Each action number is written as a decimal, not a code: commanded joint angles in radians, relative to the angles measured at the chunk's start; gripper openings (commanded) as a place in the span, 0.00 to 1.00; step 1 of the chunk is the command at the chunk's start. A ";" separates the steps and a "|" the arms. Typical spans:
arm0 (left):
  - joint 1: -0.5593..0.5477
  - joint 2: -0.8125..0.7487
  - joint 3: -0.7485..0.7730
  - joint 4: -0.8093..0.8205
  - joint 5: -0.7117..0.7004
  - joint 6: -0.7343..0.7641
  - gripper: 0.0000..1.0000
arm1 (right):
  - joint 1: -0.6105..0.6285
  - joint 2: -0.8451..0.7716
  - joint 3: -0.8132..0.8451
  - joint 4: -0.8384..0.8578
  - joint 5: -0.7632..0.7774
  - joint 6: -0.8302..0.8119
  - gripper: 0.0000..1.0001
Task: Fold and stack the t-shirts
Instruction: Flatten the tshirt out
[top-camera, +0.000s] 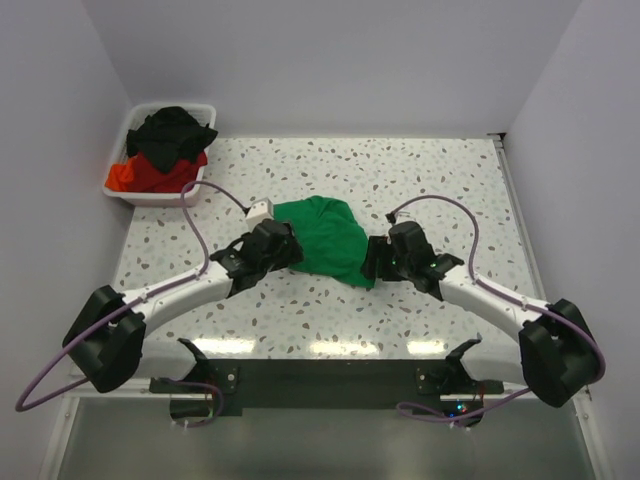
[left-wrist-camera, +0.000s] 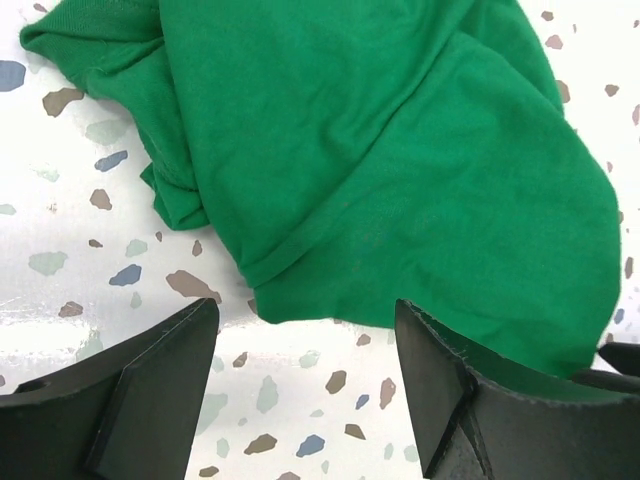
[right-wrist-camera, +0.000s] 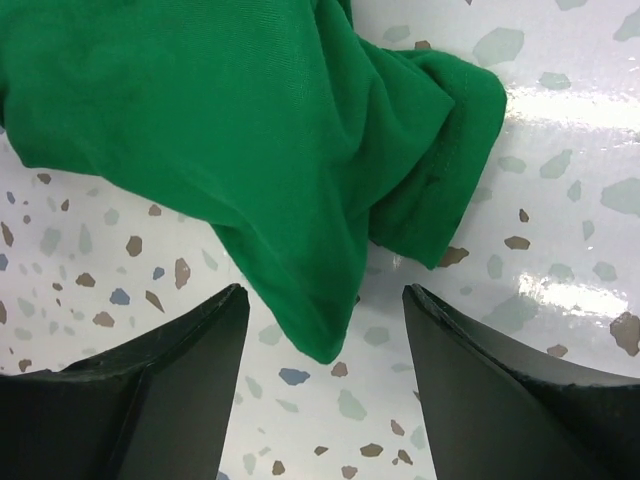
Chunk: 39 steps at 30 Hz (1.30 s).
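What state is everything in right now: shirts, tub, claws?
green t-shirt: crumpled, unfolded, on the table
black t-shirt: bunched in the bin, on top
red t-shirt: bunched in the bin, under the black one
white bin: upright, holding shirts
left gripper: open
right gripper: open

No writing, label, brand mark or number can be read in any view, whether on the green t-shirt (top-camera: 325, 240), the speckled desk (top-camera: 400, 180) or the white bin (top-camera: 122, 188).
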<state>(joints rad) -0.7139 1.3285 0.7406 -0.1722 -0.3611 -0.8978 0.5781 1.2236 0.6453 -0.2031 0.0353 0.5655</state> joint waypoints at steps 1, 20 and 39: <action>0.002 -0.069 -0.007 0.019 -0.013 0.013 0.76 | 0.008 0.033 0.001 0.086 0.023 0.014 0.67; 0.002 -0.149 -0.020 -0.026 -0.016 0.008 0.76 | 0.006 -0.056 0.108 0.022 0.008 0.002 0.00; -0.010 -0.198 -0.093 0.109 0.223 0.106 0.68 | 0.006 -0.082 0.614 -0.154 0.149 -0.170 0.00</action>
<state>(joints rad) -0.7147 1.1572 0.6891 -0.1577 -0.2543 -0.8520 0.5793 1.1267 1.1530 -0.3492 0.1135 0.4610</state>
